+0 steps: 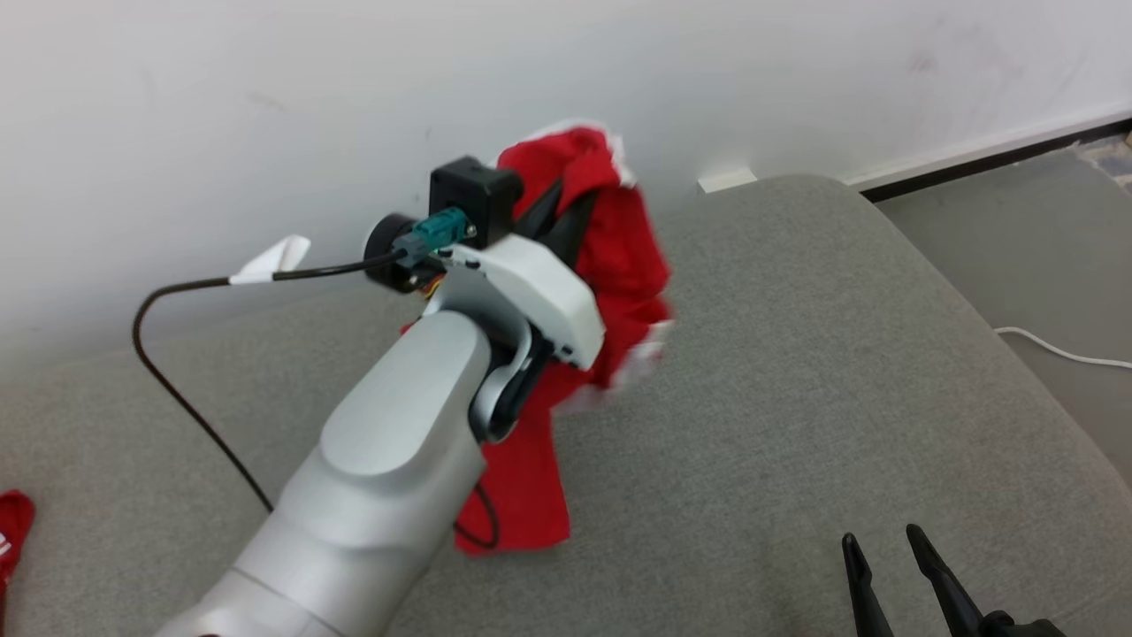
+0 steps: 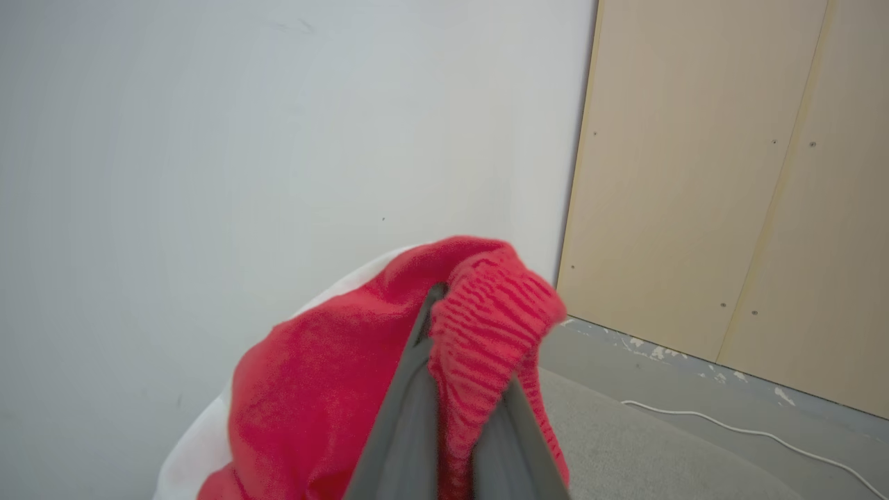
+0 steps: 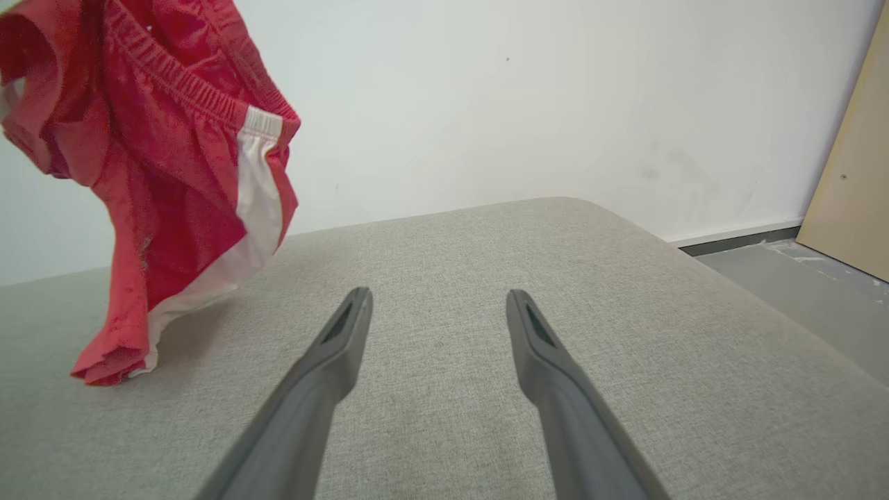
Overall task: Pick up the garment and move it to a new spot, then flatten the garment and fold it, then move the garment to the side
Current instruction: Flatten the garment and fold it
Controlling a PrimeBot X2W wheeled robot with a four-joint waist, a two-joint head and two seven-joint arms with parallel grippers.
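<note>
The left arm's pale, smooth forearm (image 1: 389, 460) rises from the lower edge of the head view. At its end the left tool (image 1: 566, 212) is clamped shut on the ribbed elastic waistband of the red shorts (image 3: 173, 173). They are thin, slightly shiny fabric with a white stripe down the side (bunched and creased where they hang). The shorts dangle from that tool close to the white wall (image 1: 265, 88), and their lowest hem reaches down to the grey woven cushion (image 1: 796, 354), a broad pad with rounded corners. The right tool (image 3: 439, 302) hovers low over the bare cushion, its two dark tapered fingers spread wide and holding nothing. A black cable (image 1: 177, 372) with a white tag (image 1: 270, 258) loops from the left wrist across the cushion. A white cord (image 1: 1061, 352) lies on the grey floor beyond, beside a pale wood panel (image 2: 729, 208). A scrap of red cloth (image 1: 13, 522) sits at the cushion's left edge.
</note>
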